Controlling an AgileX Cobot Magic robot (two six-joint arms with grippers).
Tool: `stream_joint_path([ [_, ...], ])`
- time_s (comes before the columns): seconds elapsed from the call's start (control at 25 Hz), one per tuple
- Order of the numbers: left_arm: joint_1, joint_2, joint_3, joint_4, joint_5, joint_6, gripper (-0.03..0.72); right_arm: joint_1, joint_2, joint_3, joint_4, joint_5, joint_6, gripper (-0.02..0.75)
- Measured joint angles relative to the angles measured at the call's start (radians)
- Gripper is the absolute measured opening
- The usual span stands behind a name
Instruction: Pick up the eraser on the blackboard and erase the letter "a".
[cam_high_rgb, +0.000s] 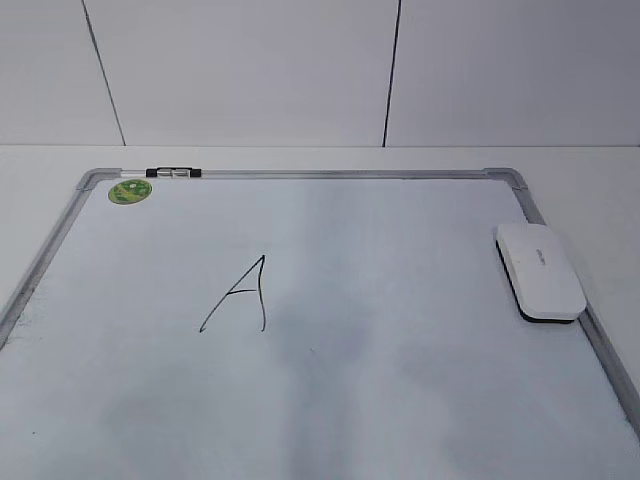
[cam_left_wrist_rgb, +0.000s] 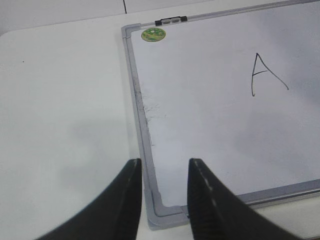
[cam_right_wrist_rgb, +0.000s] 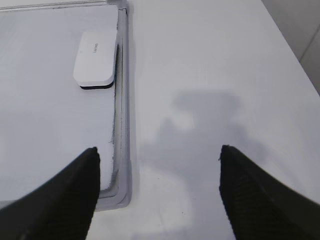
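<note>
The eraser (cam_high_rgb: 540, 270), a white rounded block with a black underside, lies flat on the blackboard (cam_high_rgb: 350, 174) against its right frame; the right wrist view shows the eraser (cam_right_wrist_rgb: 96, 57) far ahead on the left. No lowercase letter "a" shows in any view; only a tall capital "A" (cam_high_rgb: 240, 295) is drawn left of centre. My left gripper (cam_left_wrist_rgb: 165, 162) hovers open over the board's near-left corner (cam_left_wrist_rgb: 165, 215), empty. Over bare table beside the board's near-right corner (cam_right_wrist_rgb: 117, 192), my right gripper (cam_right_wrist_rgb: 159, 150) stands wide open and empty. Neither arm appears in the exterior view.
A round green sticker (cam_high_rgb: 130, 191) and a black-and-silver clip (cam_high_rgb: 172, 173) sit at the board's far-left corner. The board lies on a white table (cam_right_wrist_rgb: 210, 60). A white panelled wall (cam_high_rgb: 250, 70) rises behind it.
</note>
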Motion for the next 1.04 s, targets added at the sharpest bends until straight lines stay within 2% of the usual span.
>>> stream_joint_path([
  [0.24, 0.027, 0.000, 0.000, 0.000, 0.000, 0.000, 0.235, -0.039, 0.000, 0.000, -0.002, 0.000, 0.000, 0.592],
  [1.04, 0.027, 0.000, 0.000, 0.000, 0.000, 0.000, 0.235, -0.039, 0.000, 0.000, -0.002, 0.000, 0.002, 0.592],
])
